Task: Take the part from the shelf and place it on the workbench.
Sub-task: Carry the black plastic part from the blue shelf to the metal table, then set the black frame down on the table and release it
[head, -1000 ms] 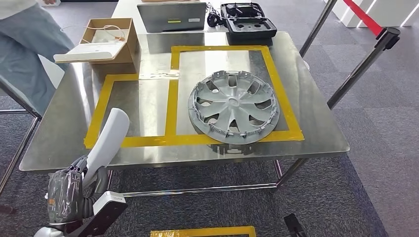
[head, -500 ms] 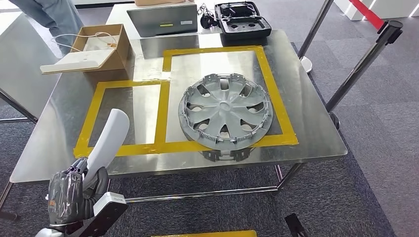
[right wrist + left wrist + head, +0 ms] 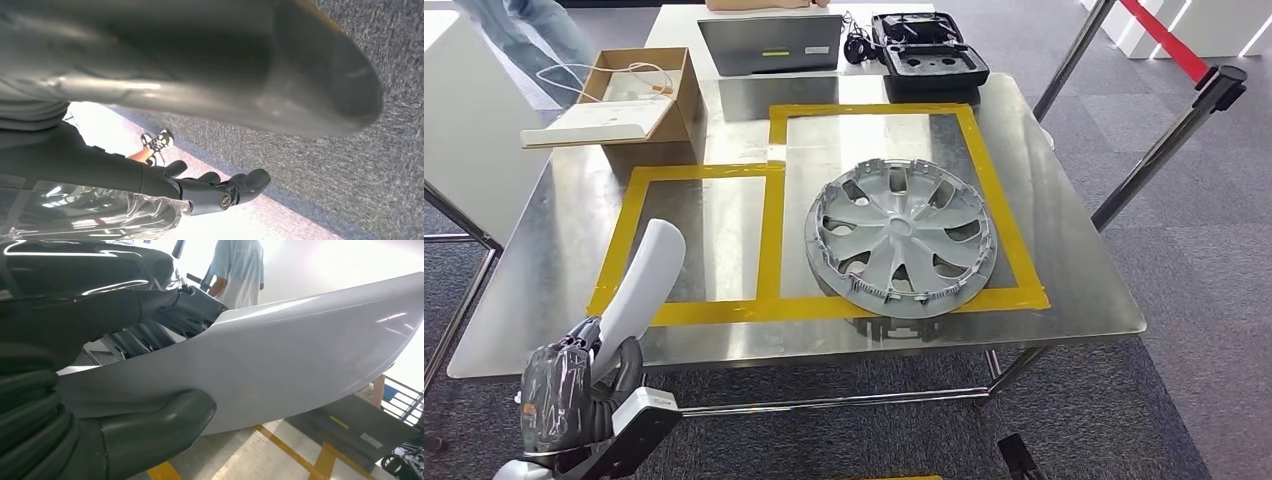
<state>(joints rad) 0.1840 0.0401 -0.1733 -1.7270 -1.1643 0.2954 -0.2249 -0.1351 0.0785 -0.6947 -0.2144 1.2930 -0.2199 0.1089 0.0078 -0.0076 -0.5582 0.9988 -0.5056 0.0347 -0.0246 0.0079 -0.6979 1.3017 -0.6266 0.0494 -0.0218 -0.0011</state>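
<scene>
Already you have the part off the shelf: your left hand grips the long, curved white-grey piece near its lower end, thumb on one face and the darker fingers behind it, as the left wrist view shows. It stands tilted up from the hand, its rounded tip over the near-left edge of the tabletop, not touching it. So, by my reading, the pick is done and the placing is not.

Your right hand hangs low over the carpet, fingers loosely curled with nothing in them.

On the tabletop a silver wheel cover lies in the right-hand yellow tape frame; the left frame is bare steel. That bare frame looks the likely spot, though the task names no exact place. What is left: carry the part over the tabletop, lower it and let go.
</scene>
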